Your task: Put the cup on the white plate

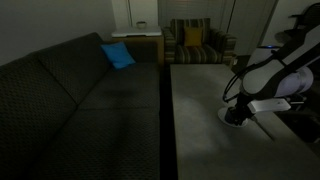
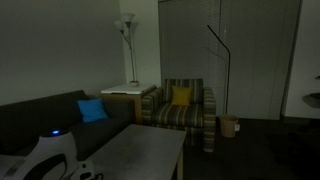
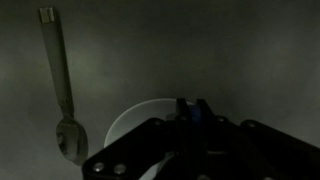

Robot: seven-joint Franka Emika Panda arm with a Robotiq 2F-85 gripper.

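spoon (image 3: 70, 138) near plate (image 3: 135, 122), wrist view only

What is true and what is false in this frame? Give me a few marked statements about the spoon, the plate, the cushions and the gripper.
1. In the wrist view, a spoon lies on the table beside the white plate, not touching it. True.
2. The cushion on the sofa is red. False: the cushion is blue.
3. The striped armchair holds a yellow cushion. True.
4. The gripper hangs over the sofa. False: it is over the table, right at the white plate.
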